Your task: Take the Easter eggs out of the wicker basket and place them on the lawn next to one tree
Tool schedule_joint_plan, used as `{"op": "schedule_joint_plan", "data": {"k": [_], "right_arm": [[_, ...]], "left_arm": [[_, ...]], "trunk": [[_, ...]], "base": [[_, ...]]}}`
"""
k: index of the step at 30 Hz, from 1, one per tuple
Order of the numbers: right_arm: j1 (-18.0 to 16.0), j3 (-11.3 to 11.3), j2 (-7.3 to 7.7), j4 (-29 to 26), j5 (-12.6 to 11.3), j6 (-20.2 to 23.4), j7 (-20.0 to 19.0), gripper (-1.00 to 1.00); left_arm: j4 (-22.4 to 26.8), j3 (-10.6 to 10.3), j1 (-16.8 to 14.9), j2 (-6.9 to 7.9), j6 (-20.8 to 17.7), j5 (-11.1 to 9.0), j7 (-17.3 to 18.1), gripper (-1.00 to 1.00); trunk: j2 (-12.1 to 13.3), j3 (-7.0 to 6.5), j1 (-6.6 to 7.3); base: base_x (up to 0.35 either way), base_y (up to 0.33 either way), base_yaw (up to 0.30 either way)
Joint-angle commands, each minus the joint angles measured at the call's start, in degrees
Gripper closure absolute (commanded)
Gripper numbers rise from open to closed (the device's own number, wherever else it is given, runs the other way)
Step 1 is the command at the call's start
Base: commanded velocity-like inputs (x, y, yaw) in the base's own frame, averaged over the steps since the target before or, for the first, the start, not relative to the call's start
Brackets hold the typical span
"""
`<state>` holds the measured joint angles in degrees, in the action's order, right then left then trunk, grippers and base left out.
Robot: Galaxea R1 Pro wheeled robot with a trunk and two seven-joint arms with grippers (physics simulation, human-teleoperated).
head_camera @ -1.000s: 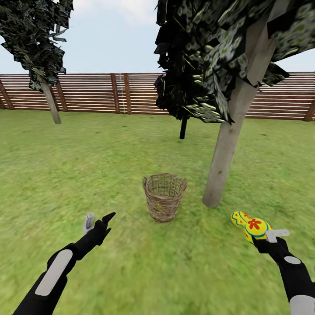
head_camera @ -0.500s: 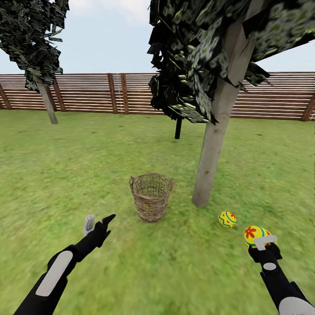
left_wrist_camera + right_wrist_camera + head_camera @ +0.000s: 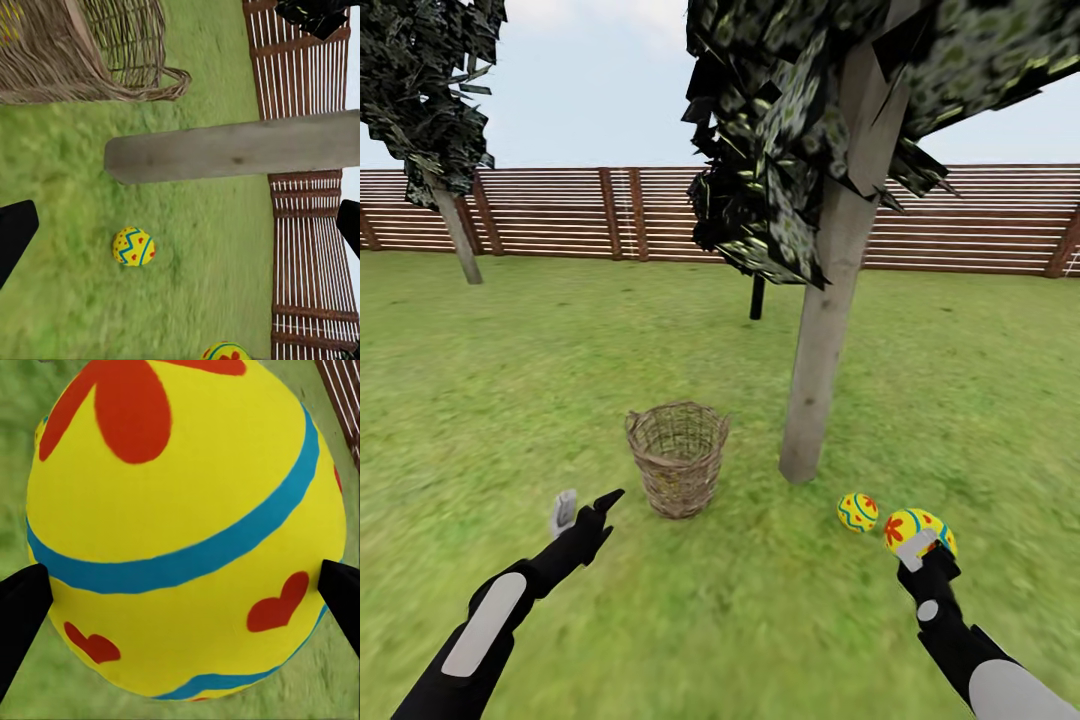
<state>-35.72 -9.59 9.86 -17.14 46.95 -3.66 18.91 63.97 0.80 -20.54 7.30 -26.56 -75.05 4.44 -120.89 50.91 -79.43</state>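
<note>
The wicker basket (image 3: 677, 456) stands upright on the lawn (image 3: 510, 380), left of the pale tree trunk (image 3: 821, 330). One Easter egg (image 3: 857, 511) lies on the grass near the foot of that tree. My right gripper (image 3: 920, 545) is shut on a second Easter egg (image 3: 916, 526) just right of the lying one, low over the grass. In the right wrist view the egg (image 3: 187, 510) sits between both black fingertips (image 3: 22, 607). My left gripper (image 3: 585, 503) hangs open and empty, left of the basket. The left wrist view shows the basket (image 3: 82, 52), trunk (image 3: 240, 146) and lying egg (image 3: 133, 247).
A brown slatted fence (image 3: 560, 215) rings the garden at the back. Another pale-trunked tree (image 3: 455, 235) stands far left, and a thin black trunk (image 3: 757, 297) rises behind the near tree. Open grass stretches all around the basket.
The head view has turned right, so basket, tree and lying egg slid left in the picture. My right gripper, still holding its egg, drew away from the lying egg, then slightly closer again. The left arm is unchanged.
</note>
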Motion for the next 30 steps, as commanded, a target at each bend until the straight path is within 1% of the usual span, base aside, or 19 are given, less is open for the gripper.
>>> {"op": "schedule_joint_plan", "data": {"k": [1,4,11,14,16,22,25,30], "right_arm": [[-0.05,-0.45,-0.03,0.09,0.47,-0.38,0.70,1.00],[-0.05,-0.43,-0.02,0.13,0.51,-0.38,1.67,1.00],[-0.05,-0.22,-0.07,0.18,0.66,-0.46,1.83,1.00],[-0.05,2.49,0.10,0.65,0.59,-1.06,1.75,1.00],[-0.05,3.03,0.12,0.85,0.29,-1.24,1.28,1.00],[-0.05,3.01,-0.08,0.88,0.14,-1.17,1.28,1.00],[-0.05,3.08,-0.63,1.54,0.30,-1.10,1.23,1.00],[-0.05,3.24,-0.91,2.13,0.55,-1.25,1.40,1.00]], "left_arm": [[0.01,0.08,-0.03,0.00,-0.34,-0.27,0.03,-1.00],[0.01,0.08,-0.03,-0.06,-0.34,-0.28,0.04,-1.00],[0.01,-0.20,-0.03,-0.08,-0.34,-0.28,0.04,-1.00],[0.01,-0.65,-0.03,-0.03,-0.34,-0.28,0.04,-1.00],[0.01,-0.70,-0.03,-0.08,-0.34,-0.28,0.04,-1.00],[0.01,-0.71,-0.03,-0.07,-0.34,-0.28,0.04,-1.00],[0.01,-0.71,-0.03,-0.02,-0.34,-0.28,0.04,-1.00],[0.01,-0.71,-0.03,-0.01,-0.34,-0.28,0.04,-1.00]], "trunk": [[-0.02,0.05,-0.02],[-0.02,0.05,-0.02],[-0.02,0.05,-0.02],[-0.02,0.05,-0.02],[-0.02,0.05,-0.02],[-0.02,0.05,-0.02],[-0.02,0.05,-0.02],[-0.02,0.05,-0.02]], "base": [[0.250,-0.249,0.000],[0.257,-0.242,0.000],[0.265,-0.231,0.000],[0.278,-0.210,0.000],[0.279,-0.207,0.000],[0.282,-0.200,0.000],[0.316,-0.125,0.000],[0.326,-0.088,0.000]]}}
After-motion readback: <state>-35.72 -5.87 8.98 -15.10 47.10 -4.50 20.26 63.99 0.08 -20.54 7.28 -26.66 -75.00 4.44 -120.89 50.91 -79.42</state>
